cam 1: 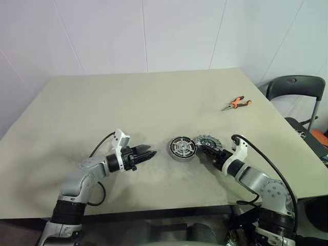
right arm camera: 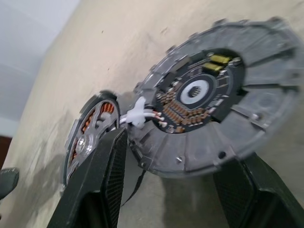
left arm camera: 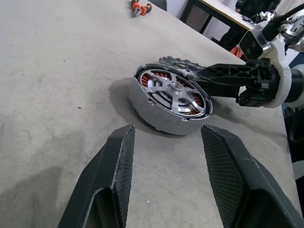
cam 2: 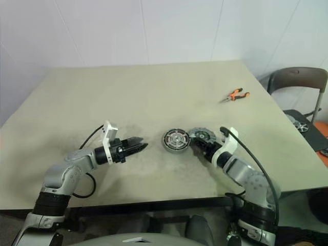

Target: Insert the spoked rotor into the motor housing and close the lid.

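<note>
The motor housing point(cam 1: 182, 148) lies flat near the middle of the table. The spoked rotor point(left arm camera: 173, 90) sits inside it, with copper windings showing between its silver spokes. Just right of the housing, the grey lid point(right arm camera: 266, 109) is tilted, its edge leaning against the housing and its circuit-board face turned toward the right wrist camera. A thin white wire runs from the lid to the housing. My right gripper point(cam 1: 207, 148) is part open at the lid, its fingers not yet closed on it. My left gripper point(cam 1: 152, 154) is open a short way left of the housing, nothing between its fingers point(left arm camera: 118, 156).
Orange-handled pliers point(cam 1: 236, 103) lie at the table's far right. A dark chair point(cam 1: 297, 89) stands beyond the right edge. The table's front edge point(cam 1: 164, 207) runs close under both arms.
</note>
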Controlling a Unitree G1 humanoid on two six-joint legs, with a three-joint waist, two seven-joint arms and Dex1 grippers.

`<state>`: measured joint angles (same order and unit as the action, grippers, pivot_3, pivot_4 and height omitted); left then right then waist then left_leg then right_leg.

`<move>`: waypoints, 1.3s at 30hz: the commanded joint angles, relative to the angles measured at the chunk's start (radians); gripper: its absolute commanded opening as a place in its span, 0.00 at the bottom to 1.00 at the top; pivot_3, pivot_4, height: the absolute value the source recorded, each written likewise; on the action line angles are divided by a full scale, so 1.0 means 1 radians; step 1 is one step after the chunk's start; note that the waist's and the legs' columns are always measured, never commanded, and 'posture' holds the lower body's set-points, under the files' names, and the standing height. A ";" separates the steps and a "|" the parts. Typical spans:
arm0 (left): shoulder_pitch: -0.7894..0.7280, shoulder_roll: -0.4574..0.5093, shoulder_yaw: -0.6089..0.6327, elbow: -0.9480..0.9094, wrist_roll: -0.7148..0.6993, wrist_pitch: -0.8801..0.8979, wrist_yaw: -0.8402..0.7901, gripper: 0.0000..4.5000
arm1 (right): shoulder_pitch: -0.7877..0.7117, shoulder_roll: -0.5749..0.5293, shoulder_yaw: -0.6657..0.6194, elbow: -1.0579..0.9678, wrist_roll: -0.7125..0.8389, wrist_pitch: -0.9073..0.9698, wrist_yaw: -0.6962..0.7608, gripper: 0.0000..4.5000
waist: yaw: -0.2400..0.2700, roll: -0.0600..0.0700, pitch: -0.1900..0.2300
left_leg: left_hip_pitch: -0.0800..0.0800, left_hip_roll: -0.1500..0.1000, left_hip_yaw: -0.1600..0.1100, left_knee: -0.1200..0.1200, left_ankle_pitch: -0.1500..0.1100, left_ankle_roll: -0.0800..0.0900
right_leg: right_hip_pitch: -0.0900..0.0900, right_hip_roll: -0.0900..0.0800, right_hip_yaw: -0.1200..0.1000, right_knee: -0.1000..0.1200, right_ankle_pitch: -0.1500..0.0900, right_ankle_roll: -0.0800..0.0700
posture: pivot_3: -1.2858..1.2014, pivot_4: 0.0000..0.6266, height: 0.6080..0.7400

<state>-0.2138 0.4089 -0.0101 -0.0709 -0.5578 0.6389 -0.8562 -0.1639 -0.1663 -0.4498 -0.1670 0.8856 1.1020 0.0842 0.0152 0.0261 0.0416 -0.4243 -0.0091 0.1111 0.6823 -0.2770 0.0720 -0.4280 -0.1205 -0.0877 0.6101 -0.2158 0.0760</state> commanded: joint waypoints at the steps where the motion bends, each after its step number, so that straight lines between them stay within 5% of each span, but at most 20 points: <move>1: -0.027 -0.003 0.007 -0.057 -0.022 0.019 0.016 0.52 | -0.004 -0.002 -0.058 0.003 0.053 -0.014 -0.006 0.60 | 0.001 0.000 0.000 | 0.000 0.000 0.000 0.000 0.000 0.000 | -0.001 -0.001 0.000 0.000 0.000 0.000 | 0.52 0.00 1.00; 15: -0.069 0.000 0.011 -0.067 -0.040 0.070 0.045 0.52 | -0.019 0.006 0.019 0.008 0.023 -0.074 0.006 0.60 | -0.001 0.000 0.000 | -0.002 0.000 0.000 -0.002 -0.001 0.001 | -0.001 0.000 0.001 0.000 0.000 0.000 | 0.52 0.00 1.00; 23: -0.060 -0.009 -0.001 -0.076 -0.032 0.068 0.052 0.52 | -0.020 0.008 0.054 -0.019 0.016 -0.122 0.007 0.10 | -0.002 0.000 0.000 | -0.003 0.000 0.000 -0.002 -0.001 0.001 | -0.001 0.001 0.001 0.000 0.000 0.000 | 0.52 0.00 1.00; 30: -0.050 -0.009 -0.008 -0.034 -0.014 0.026 0.027 0.52 | -0.009 0.003 0.096 -0.030 0.006 -0.134 0.026 0.10 | -0.002 0.000 0.000 | -0.002 0.000 0.000 -0.002 -0.001 0.001 | 0.000 0.000 0.000 0.000 0.000 0.000 | 0.52 0.00 1.00; 39: -0.046 -0.002 -0.011 0.022 0.003 -0.026 -0.012 0.52 | -0.047 -0.317 0.514 -0.194 -0.329 -0.290 0.274 0.10 | -0.004 0.000 0.001 | -0.003 0.001 0.000 -0.002 -0.001 0.001 | -0.002 0.000 0.000 0.000 0.000 0.000 | 0.52 0.00 1.00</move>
<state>-0.2463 0.4016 -0.0242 -0.0389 -0.5561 0.6391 -0.8554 -0.2022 -0.4610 -0.0347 -0.3135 0.6175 0.8569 0.2849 0.0115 0.0261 0.0426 -0.4269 -0.0080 0.1110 0.6795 -0.2781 0.0733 -0.4304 -0.1201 -0.0875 0.6097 -0.2164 0.0767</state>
